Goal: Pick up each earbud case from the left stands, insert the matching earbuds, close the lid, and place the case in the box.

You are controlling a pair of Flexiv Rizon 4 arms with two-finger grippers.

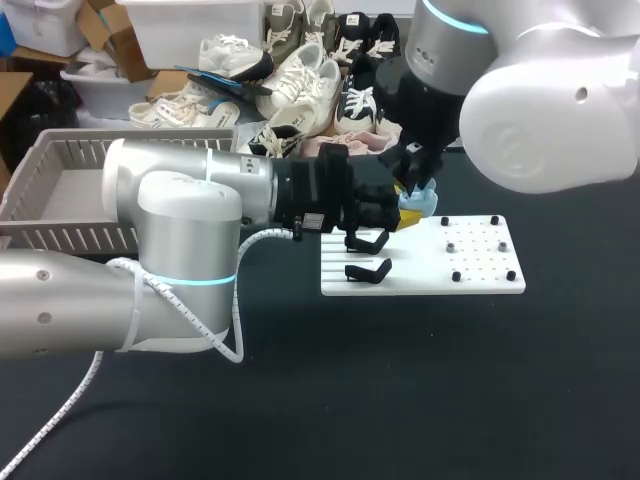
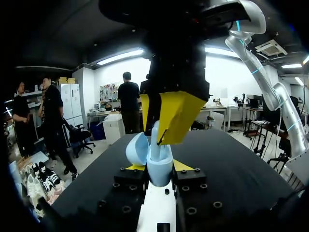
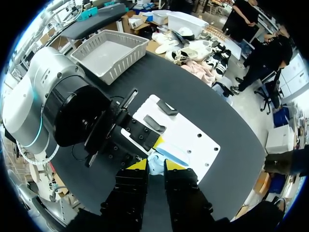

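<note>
The grey basket (image 1: 60, 165) sits at the far left. The left gripper (image 2: 156, 166) is clamped on the pale blue earbud case (image 2: 159, 175), lid (image 2: 136, 147) open, above the white board (image 1: 470, 278). Just above, the right gripper (image 2: 155, 135) seems to pinch an earbud (image 2: 154, 147) over the case.

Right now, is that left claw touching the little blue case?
Touching. The left wrist view shows the blue case pinched between both yellow tips of the left gripper, one on each side.
</note>
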